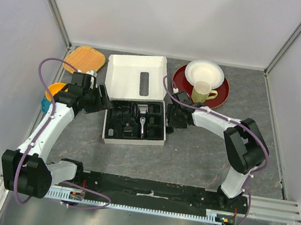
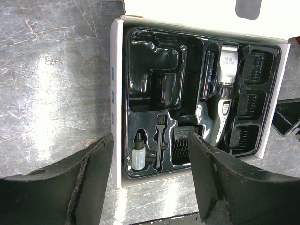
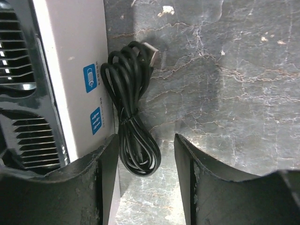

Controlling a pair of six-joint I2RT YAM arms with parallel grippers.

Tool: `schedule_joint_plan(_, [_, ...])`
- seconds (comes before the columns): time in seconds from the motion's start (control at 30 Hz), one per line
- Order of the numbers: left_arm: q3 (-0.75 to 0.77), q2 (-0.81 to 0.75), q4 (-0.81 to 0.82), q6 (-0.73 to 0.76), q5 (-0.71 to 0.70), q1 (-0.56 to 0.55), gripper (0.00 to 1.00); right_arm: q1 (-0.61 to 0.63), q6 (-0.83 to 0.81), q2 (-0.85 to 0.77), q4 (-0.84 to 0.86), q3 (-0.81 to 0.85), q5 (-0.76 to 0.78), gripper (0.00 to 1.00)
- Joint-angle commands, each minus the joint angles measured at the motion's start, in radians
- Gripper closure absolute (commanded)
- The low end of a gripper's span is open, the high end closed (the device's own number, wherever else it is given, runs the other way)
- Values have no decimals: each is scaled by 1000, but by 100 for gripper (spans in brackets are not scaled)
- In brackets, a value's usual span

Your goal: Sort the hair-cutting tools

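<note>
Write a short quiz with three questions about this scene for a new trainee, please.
1. True or false: the hair clipper lies in the black tray.
2. What lies between the open fingers of the right gripper? A) a coiled black cable B) a cleaning brush C) a cup
3. Fill in: the jaws of the left gripper are ____.
Key: 1 true; 2 A; 3 open.

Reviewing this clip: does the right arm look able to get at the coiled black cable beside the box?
Probably yes. The cable lies uncovered on the table, between the open fingers of the right gripper. The box wall sits close beside it, so one finger has little room on that side.
</note>
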Motion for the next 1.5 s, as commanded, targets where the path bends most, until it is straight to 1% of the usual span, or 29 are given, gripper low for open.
schedule_joint_plan(0.0, [44,2,7,-10,17,4,29,12,-38,54,7,20,7,45])
schedule_joint_plan(0.03, [44,4,7,-10,17,4,29,13,-44,62,-16,26,28,48])
schedule_joint_plan(0.2, [46,5,8,-10,17,4,29,38,-56,87,-71,63,116,58])
schedule_joint_plan(0.27, [46,7,8,-10,23,4,29,42,-51,88,-90,72,143,66])
schedule_joint_plan(0.3, [46,6,8,-10,23,4,29,42,-50,84,-91,73,150,74])
schedule_joint_plan(0.4, [44,7,8,-10,31,4,29,44,-33,55,-96,75,173,87])
schedule_joint_plan(0.43, [44,7,7,-9,32,4,29,44,-21,44,-96,75,177,93])
schedule_joint_plan(0.5, [44,6,8,-7,32,6,29,42,-15,7,-97,79,194,97])
schedule_joint_plan(0.57, [43,4,8,-6,23,4,29,42,-4,-19,-99,89,206,100])
schedule_joint_plan(0.73, [40,-7,8,1,-41,6,29,47,11,-88,-166,148,281,100])
schedule_joint_plan(0.9, [37,-14,8,8,-67,4,29,85,-27,-122,-179,240,277,100])
schedule_joint_plan(1.0, [35,-17,7,7,-112,4,29,134,-80,-113,-133,296,211,100])
schedule_joint_plan(1.03, [35,-19,7,2,-122,4,29,154,-93,-107,-118,317,152,100])
schedule_joint_plan(1.13, [35,-28,7,-9,-161,4,29,194,-149,-53,-84,381,92,100])
schedule_joint_plan(1.33, [31,-54,7,-18,-225,4,29,258,-245,103,-27,510,-48,100])
schedule_joint_plan(1.37, [31,-62,5,-21,-231,4,29,262,-248,122,-18,526,-97,100])
schedule_joint_plan(1.47, [31,-86,-2,-36,-270,4,29,271,-246,191,22,566,-165,100])
